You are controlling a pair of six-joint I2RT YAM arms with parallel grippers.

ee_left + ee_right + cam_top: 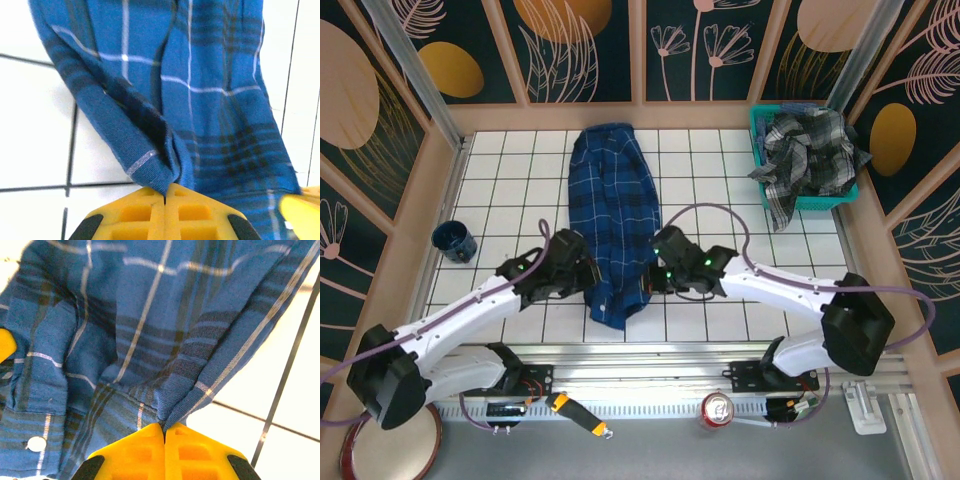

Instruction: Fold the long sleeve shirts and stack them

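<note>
Left pincer (165,189), right pincer (164,427) grip shirt (610,215) on seemingly tiled table (720,180).

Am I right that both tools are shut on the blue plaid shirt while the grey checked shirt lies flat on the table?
No: the top view shows the grey checked shirt bunched in the teal basket. The left tool and right tool are shut on the blue plaid shirt.

Navy plaid shirt (612,225) laid lengthwise, central; grey checked shirt (810,150) bunched in basket (757,135)
</note>
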